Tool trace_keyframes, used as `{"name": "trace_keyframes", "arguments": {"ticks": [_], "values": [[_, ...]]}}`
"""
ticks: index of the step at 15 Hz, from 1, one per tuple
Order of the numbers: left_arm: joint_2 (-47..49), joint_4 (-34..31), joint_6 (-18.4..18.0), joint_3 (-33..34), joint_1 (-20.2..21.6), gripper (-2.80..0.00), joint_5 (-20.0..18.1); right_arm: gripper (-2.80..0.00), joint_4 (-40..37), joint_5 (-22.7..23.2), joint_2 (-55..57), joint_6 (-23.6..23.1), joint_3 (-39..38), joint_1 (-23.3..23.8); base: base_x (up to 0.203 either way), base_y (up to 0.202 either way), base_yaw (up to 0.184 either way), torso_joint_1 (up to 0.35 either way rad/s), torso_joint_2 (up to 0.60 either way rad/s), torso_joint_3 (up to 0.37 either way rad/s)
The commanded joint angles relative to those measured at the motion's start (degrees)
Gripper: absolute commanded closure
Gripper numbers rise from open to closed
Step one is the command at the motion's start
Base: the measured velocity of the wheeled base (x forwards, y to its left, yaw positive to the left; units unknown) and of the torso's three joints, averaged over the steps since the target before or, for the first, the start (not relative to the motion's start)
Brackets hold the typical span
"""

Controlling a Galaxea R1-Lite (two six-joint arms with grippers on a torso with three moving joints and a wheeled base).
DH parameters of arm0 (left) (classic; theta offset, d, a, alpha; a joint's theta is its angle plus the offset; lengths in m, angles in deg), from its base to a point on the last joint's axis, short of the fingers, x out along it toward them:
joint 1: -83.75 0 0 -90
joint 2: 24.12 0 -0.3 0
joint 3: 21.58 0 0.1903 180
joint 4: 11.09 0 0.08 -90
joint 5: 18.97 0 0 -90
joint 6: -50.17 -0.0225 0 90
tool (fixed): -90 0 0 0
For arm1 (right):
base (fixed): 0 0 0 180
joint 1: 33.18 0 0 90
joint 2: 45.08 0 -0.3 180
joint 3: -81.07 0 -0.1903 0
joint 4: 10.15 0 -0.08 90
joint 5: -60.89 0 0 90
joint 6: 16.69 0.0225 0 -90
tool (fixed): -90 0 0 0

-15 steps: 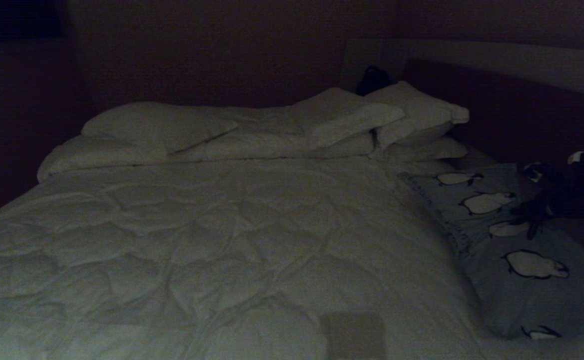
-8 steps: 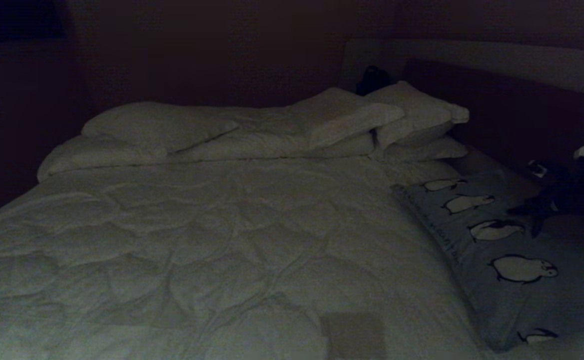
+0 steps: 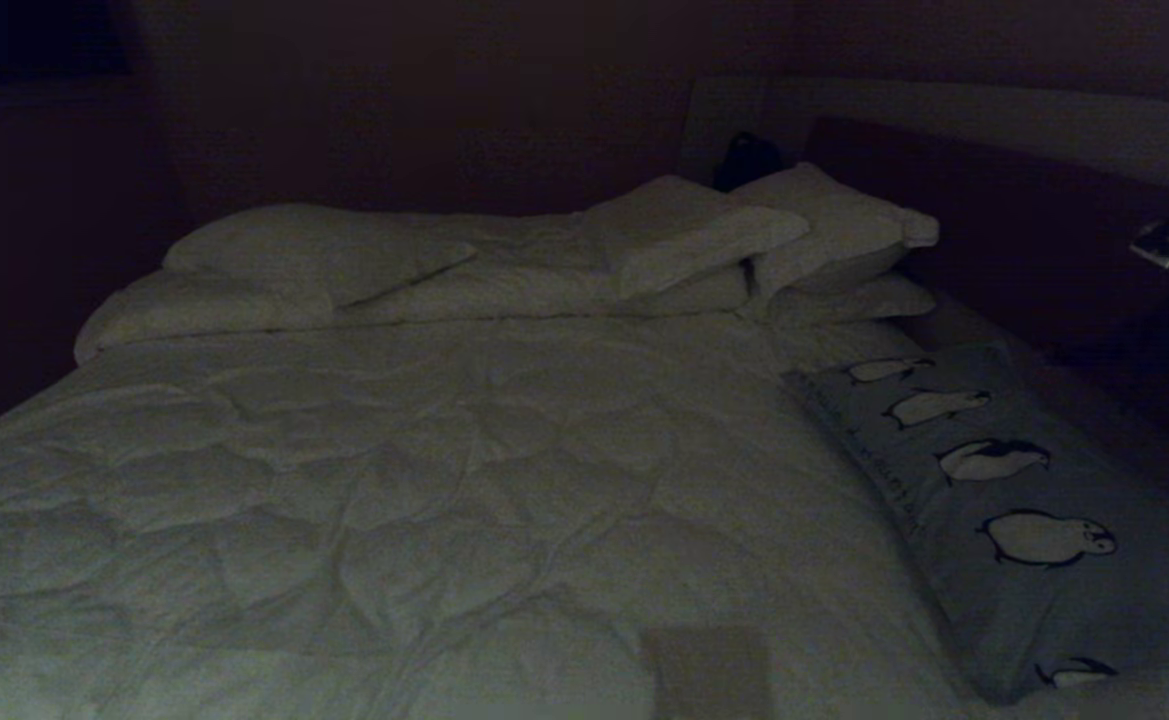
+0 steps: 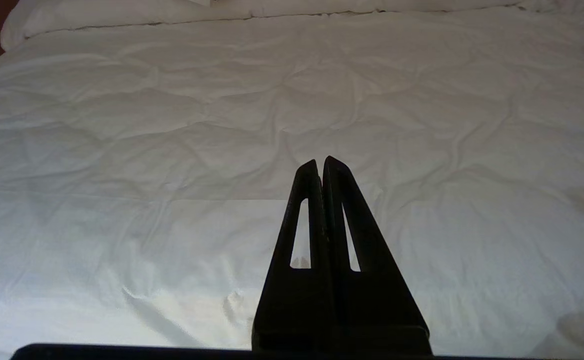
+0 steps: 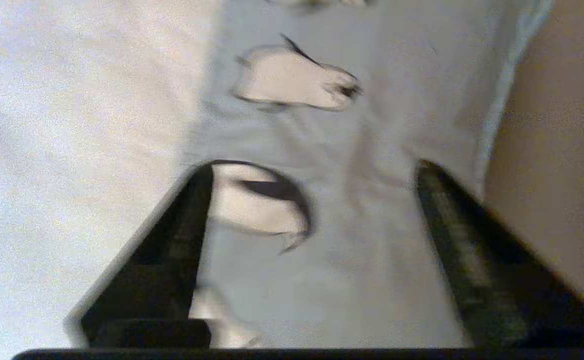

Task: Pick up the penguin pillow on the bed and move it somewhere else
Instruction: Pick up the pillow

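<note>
Two grippers: each seen clearly only in its own wrist view.
Left gripper (image 4: 321,162): fingers pressed together, nothing between them, hanging over the white duvet (image 4: 172,150).
Right gripper (image 5: 311,170): fingers spread wide, grasping nothing, above the penguin pillow (image 5: 371,210); whether they touch the fabric I cannot tell.
Right wrist view only: two printed penguins close up, one between the fingers, one beyond them, and a tan strip beside the pillow's outer edge.
Head view only: the whole bed (image 3: 444,480); at the far right edge a dark shape, probably the right arm, too dim to make out.
One penguin pillow (image 3: 1024,500): lying flat along the right edge of the bed, on the duvet, long side running toward the headboard.
Penguins in head view: five in a row, the nearest cut off by the pillow's edge.
White pillows (image 3: 824,240): at least four, stacked in two piles at the head of the bed.
Farthest: one small dark object (image 3: 747,158) behind the right pile, unidentifiable.
</note>
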State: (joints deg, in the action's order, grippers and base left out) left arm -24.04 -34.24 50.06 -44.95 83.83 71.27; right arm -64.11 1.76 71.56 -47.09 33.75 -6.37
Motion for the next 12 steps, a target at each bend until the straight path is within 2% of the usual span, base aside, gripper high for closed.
{"name": "trace_keyframes", "arguments": {"ticks": [1, 3, 4, 6, 7, 9, 12], "values": [[0.0, 0.0, 0.0, 0.0, 0.0, 0.0, 0.0, 0.0, -6.6, 2.8, -6.2, 9.8, -0.3, 0.0, 0.0, 0.0, 0.0, 0.0, 0.0, 0.0], [0.0, 0.0, 0.0, 0.0, 0.0, 0.0, 0.0, 0.0, -6.7, 0.4, -7.1, 24.0, 0.5, -0.2, 0.0, 0.0, 0.0, 0.0, 0.0, 0.0], [0.0, 0.0, 0.0, 0.0, 0.0, 0.0, 0.0, 0.0, -6.1, -4.2, -7.1, 31.2, 0.8, -1.0, 0.0, 0.0, 0.0, 0.0, 0.0, 0.0], [0.0, 0.1, 0.0, 0.0, 0.0, 0.0, 0.0, 0.0, -5.0, -16.0, -6.2, 42.5, 0.9, -3.4, 0.0, 0.0, 0.0, 0.0, 0.0, 0.0], [0.0, 0.1, 0.0, 0.0, 0.0, 0.0, 0.0, 0.0, -5.2, -18.7, -5.8, 46.9, 0.8, -4.3, 0.0, 0.0, 0.0, 0.0, 0.0, 0.0], [0.0, 0.0, 0.0, 0.0, 0.0, 0.0, 0.0, 0.0, -9.2, -19.3, -5.5, 52.8, 0.7, -5.8, 0.0, 0.0, 0.0, 0.0, 0.0, 0.0], [0.0, 0.1, 0.0, 0.0, 0.0, 0.0, 0.0, 0.0, -14.2, -19.3, -6.1, 55.4, 0.8, -9.2, 0.0, 0.0, 0.0, 0.0, 0.0, 0.0]]}}
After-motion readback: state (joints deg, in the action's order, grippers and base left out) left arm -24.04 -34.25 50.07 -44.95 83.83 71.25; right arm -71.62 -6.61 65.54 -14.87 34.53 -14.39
